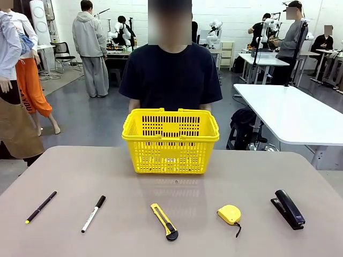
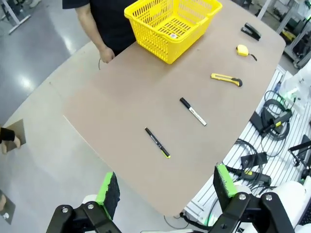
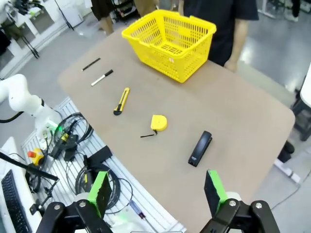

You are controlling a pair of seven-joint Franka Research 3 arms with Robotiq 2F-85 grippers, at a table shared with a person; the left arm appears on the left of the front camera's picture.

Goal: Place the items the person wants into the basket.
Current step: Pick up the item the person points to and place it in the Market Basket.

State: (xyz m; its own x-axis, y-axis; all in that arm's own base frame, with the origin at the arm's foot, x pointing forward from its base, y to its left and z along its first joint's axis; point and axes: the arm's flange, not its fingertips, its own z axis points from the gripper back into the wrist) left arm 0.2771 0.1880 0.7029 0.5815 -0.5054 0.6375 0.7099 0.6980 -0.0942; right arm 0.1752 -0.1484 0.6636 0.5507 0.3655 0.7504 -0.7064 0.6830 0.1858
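Yellow basket (image 2: pixel 151 40) lies well beyond left tool (image 2: pixel 166 183).

We see a bright yellow basket (image 1: pixel 170 140) with lattice sides and a small white label inside, near the far edge of the plain greyish-brown table (image 1: pixel 107 176). Along the table's near edge we count a thin black pen (image 1: pixel 40 207) with a yellow tip, a white marker (image 1: pixel 93 213) with a black cap, a yellow-and-black utility knife (image 1: pixel 164 221), a yellow tape measure (image 1: pixel 229 214) with a black strap, and a black stapler (image 1: pixel 288 209). The person (image 1: pixel 170 75) wears a plain black T-shirt. Our left gripper (image 2: pixel 166 184) and right gripper (image 3: pixel 157 190) are black with green pads.
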